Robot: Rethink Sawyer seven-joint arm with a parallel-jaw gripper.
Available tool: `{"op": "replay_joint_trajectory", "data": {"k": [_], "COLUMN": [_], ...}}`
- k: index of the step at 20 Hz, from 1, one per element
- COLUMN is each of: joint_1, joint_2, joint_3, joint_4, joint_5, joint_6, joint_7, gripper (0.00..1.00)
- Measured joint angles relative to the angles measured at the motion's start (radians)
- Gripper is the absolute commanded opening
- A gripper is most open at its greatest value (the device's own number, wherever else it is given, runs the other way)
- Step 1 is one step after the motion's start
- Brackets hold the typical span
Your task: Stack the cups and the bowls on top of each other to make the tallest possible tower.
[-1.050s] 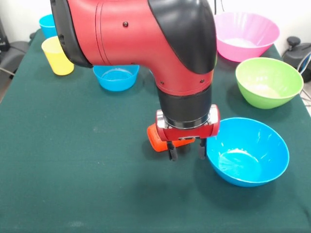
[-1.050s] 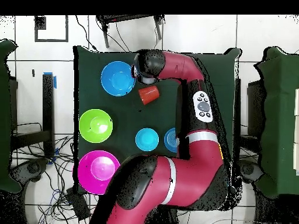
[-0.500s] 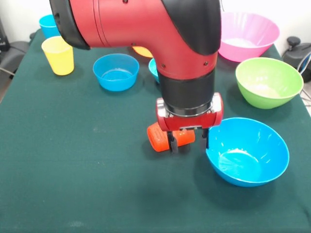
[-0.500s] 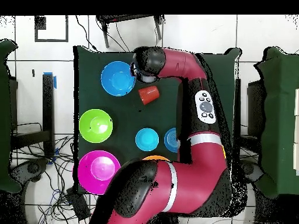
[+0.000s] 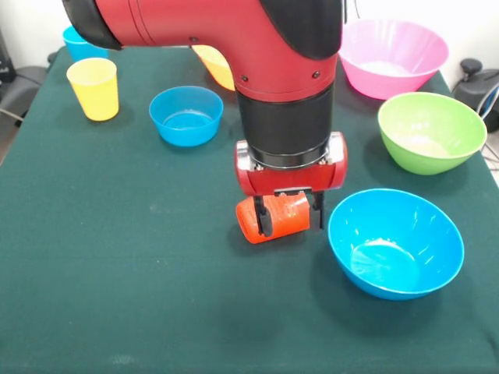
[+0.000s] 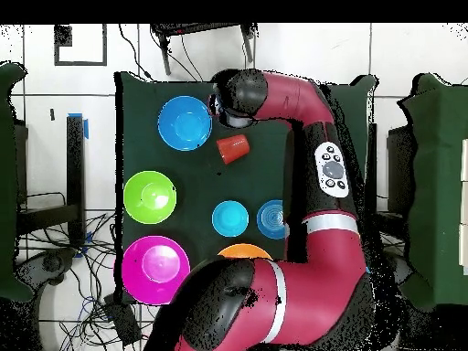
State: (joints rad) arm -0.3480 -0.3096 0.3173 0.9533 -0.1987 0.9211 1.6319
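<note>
1. Front view: the orange-red ribbed plastic cup (image 5: pixel 274 220) lies tipped on its side on the green cloth table (image 5: pixel 117 273), its round end turned to the picture's left.
2. Same view: just right of the cup stands a medium blue glossy plastic bowl (image 5: pixel 396 243), upright and apart from it. Behind that sit a green plastic bowl (image 5: pixel 431 131) and a large pink plastic bowl (image 5: pixel 394 56). On the far left stand a yellow plastic tumbler (image 5: pixel 94 88) and a sky-blue tumbler (image 5: pixel 76 40), with a smaller blue bowl (image 5: pixel 186 114) nearby. My own arm covers most of a yellow-orange bowl (image 5: pixel 214 66).
3. Same view: my gripper (image 5: pixel 288 217) hangs right in front of the cup, its fingers spread with one dark finger (image 5: pixel 260 217) crossing the cup's body and the other off its right end. I cannot tell whether either touches it.
4. Overhead view: the cup (image 6: pixel 232 148) lies beside the medium blue bowl (image 6: pixel 184 122), with my wrist just above the cup in the picture, hiding the fingers. Two small blue bowls (image 6: pixel 229 218) sit side by side farther along the table, the green (image 6: pixel 150 196) and pink (image 6: pixel 155 269) bowls to one side.
</note>
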Motion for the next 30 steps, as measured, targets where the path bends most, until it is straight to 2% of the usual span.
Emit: {"op": "replay_joint_trajectory", "data": {"k": [9, 22, 30], "joint_1": [0.021, 0.150, 0.177], "joint_2": [-0.001, -0.023, -0.025], "joint_3": [-0.015, -0.091, -0.114], "joint_4": [0.000, 0.008, 0.010], "joint_5": [-0.004, -0.008, -0.004], "joint_6": [0.000, 0.000, -0.019], "joint_7": [0.000, 0.000, 0.000], "gripper": [1.00, 1.00, 1.00]}}
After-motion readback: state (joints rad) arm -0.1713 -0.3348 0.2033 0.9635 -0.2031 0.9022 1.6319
